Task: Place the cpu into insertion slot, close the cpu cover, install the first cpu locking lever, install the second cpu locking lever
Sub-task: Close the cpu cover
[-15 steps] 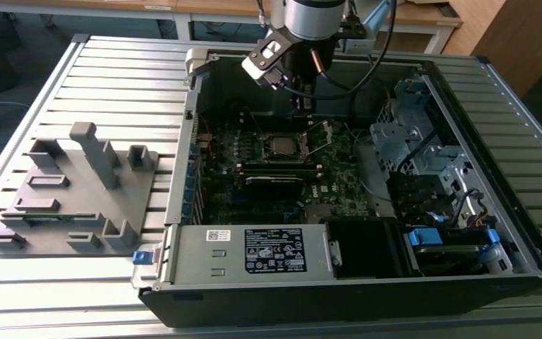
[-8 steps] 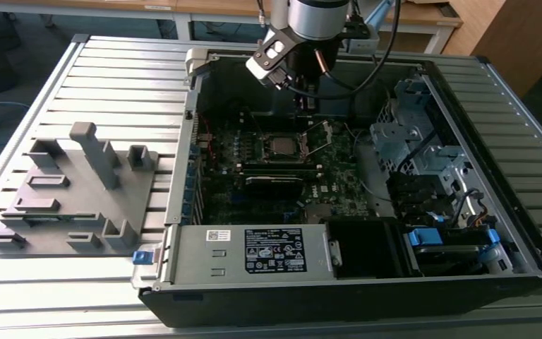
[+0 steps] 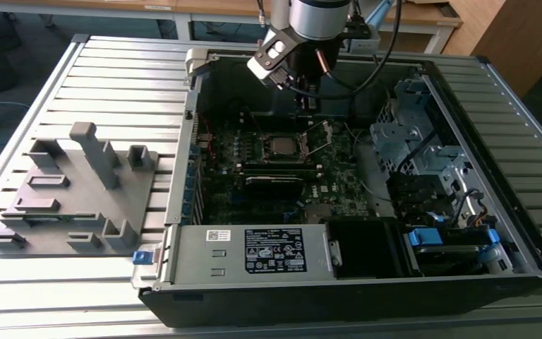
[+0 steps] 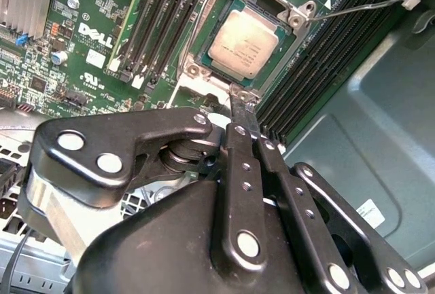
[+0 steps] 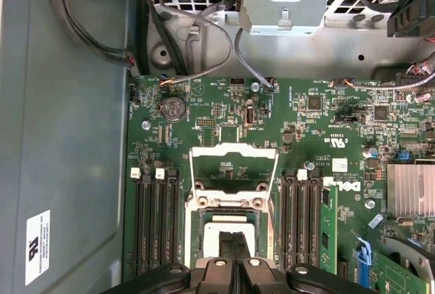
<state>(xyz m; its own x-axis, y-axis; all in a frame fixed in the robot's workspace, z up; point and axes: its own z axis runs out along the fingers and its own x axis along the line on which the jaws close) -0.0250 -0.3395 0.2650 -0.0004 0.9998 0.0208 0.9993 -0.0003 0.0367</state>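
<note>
1. The small, flat, square cpu [image 4: 243, 43] has a dull silvery-grey metal top with faint print.
2. It lies flat with its metal top up and its edges parallel to the socket rim and the long black memory slots [image 4: 160, 22] beside it. Being square, it has no long axis.
3. The cpu sits inside the insertion slot [image 4: 204, 39], a square socket with a silvery rim on the green motherboard [image 5: 326, 124], which lies in the open black computer case [image 3: 346, 300].
4. The cpu cover [image 5: 234, 149], a thin silvery windowed frame, lies flipped open just beyond the socket.
5. A thin wire lever [image 4: 360, 9] stands away from the socket.
6. The black gripper [image 4: 242, 106] hangs over the socket's edge, its fingers pressed together.
</note>
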